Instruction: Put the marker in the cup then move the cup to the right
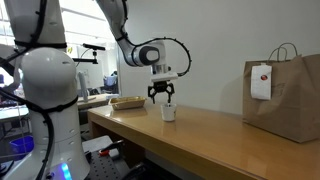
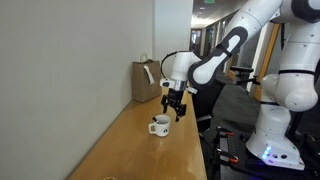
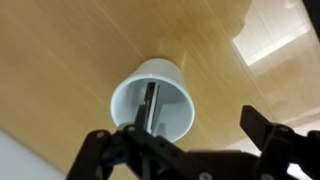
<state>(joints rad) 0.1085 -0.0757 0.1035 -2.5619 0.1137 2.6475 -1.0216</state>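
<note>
The jaws are standing wide apart and gripping nothing. They are hanging just above the white cup (image 1: 168, 113), as both exterior views are showing; from the wrist view, the two dark jaw tips are framing the lower edge of the picture, with the cup's open mouth lying between and beyond them.

The marker (image 3: 149, 104) is sitting inside the cup (image 3: 152, 97), showing as a short dark stick leaning against the inner wall, and no part of it is touching the jaws.

The cup (image 2: 160, 125) is resting upright on the wooden desk (image 1: 205, 140), with its handle pointing away from the robot's base in an exterior view. A brown paper bag (image 1: 286, 98) with a white tag (image 1: 261, 80) is standing on the same desk, well apart from the cup. The bag (image 2: 146, 80) is also showing at the far end of the desk beside the wall (image 2: 70, 70). A shallow tan tray (image 1: 127, 102) is lying near the cup on its other side. The white arm (image 2: 215, 62) is reaching over the desk (image 2: 140, 155) from the side.
</note>
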